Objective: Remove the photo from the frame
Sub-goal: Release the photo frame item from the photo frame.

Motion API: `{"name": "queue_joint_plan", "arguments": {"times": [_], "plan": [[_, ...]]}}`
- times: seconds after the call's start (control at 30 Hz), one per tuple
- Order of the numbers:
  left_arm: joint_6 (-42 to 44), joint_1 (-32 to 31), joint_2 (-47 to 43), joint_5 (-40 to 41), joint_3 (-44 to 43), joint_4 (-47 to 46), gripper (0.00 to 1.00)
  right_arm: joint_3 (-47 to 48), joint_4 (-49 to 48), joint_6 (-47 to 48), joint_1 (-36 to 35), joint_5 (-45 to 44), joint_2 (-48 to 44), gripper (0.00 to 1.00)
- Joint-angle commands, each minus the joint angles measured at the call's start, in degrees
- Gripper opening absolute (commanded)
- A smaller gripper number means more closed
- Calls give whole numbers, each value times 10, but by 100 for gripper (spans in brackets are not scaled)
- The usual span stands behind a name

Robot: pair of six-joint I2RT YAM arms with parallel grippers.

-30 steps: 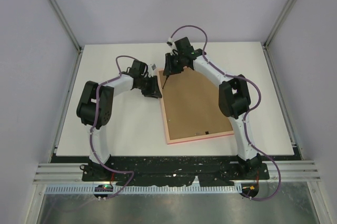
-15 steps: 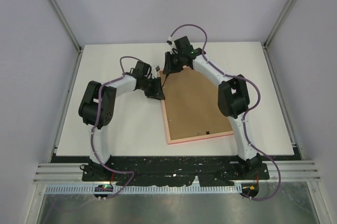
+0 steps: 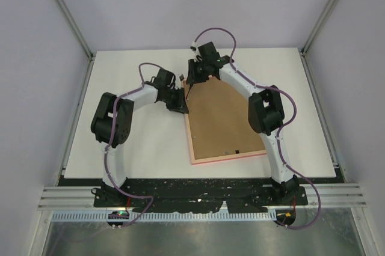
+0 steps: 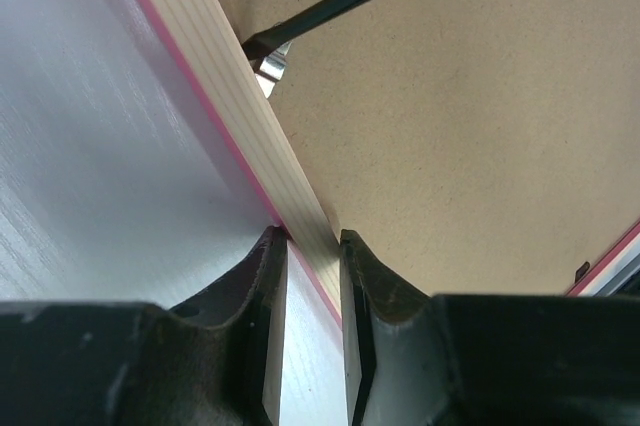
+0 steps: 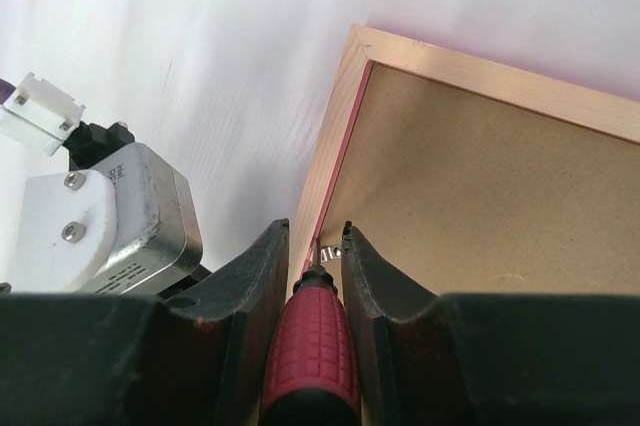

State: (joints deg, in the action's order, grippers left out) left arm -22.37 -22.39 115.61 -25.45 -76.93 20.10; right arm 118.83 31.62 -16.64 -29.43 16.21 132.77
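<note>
Closely, frame [image 4: 268, 151] rim between left fingers [image 4: 262, 326], screwdriver [image 5: 311, 351] in right fingers [image 5: 245, 311]

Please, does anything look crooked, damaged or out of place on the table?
Only the frame: it lies face down, brown backing board up, turned at an angle to the table edges. I see no damage and no spill.
</note>
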Motion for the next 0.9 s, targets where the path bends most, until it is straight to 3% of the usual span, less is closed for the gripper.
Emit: {"name": "queue_joint_plan", "arguments": {"times": [0.0, 0.57, 0.87], "plan": [[16, -2, 5, 59, -17, 29, 20, 11, -34, -2, -3, -19, -18, 8], [21, 15, 8, 64, -25, 40, 17, 4, -9, 9, -12, 16, -13, 8], [20, 19, 5, 67, -24, 41, 17, -33, 10, 46, -13, -17, -43, 8]]}}
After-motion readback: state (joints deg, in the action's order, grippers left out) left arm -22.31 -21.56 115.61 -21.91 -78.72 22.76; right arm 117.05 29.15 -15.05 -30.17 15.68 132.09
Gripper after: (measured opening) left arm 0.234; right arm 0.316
